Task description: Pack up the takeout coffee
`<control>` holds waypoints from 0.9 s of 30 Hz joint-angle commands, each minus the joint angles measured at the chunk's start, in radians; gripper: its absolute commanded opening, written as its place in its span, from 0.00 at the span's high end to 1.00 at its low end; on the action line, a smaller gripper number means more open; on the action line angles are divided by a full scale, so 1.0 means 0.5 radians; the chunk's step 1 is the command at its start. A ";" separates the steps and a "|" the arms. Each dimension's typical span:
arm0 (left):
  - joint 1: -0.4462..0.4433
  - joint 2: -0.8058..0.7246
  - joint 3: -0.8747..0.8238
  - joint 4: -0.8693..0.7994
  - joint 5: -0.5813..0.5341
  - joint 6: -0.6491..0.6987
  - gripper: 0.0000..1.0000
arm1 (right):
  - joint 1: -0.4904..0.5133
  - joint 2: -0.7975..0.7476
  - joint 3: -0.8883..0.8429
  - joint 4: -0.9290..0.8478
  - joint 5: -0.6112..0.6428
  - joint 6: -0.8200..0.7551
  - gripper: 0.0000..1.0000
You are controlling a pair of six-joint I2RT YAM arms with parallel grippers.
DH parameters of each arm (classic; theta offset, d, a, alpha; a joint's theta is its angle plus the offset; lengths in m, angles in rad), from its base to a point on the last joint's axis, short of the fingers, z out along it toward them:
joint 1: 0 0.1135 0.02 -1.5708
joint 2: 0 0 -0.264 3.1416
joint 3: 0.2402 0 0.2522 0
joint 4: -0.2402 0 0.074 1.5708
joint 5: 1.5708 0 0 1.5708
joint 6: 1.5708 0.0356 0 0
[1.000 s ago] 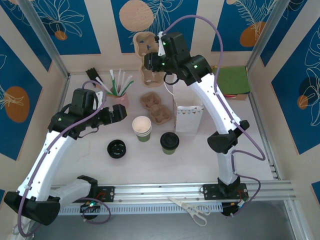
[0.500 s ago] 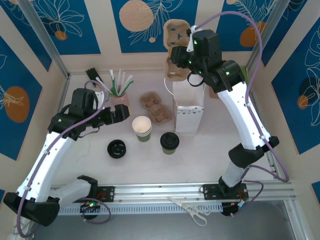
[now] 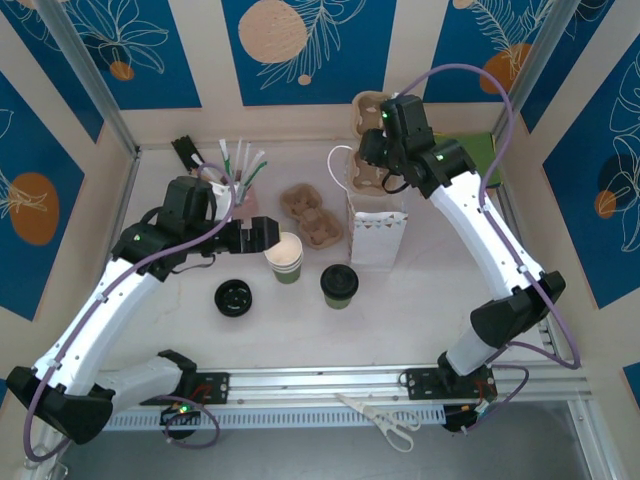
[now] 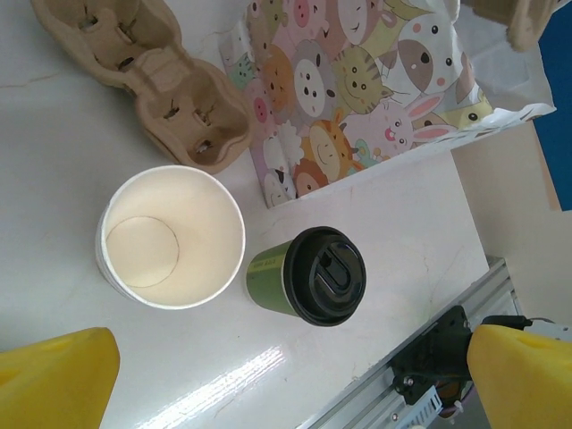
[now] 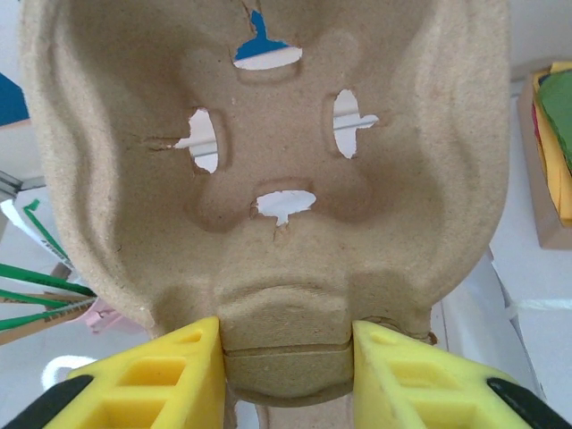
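Top external: takeout coffee (image 3: 339,285) upright on counter (image 3: 400,320), just in front of white bag (image 3: 377,235), beside lidless cup (image 3: 284,256). Long axis vertical, black lid up, base down. Right fingers (image 5: 170,380) part-closed, pinching narrow middle of pulp carrier (image 5: 268,179), held above bag mouth, likely for dropping in first as a base for the coffee. Left fingers (image 4: 54,380) spread wide, empty, hovering by lidless cup, left of coffee, probably staged for grabbing the coffee next.
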 commanded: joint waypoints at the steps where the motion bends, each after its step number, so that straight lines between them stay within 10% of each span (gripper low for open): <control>1: -0.020 -0.010 0.063 -0.026 0.015 0.072 0.00 | -0.020 -0.062 -0.062 0.076 0.061 0.073 0.64; 27: -0.020 0.032 0.069 -0.043 -0.057 0.145 0.00 | -0.024 -0.109 -0.375 -0.129 -0.065 0.206 0.64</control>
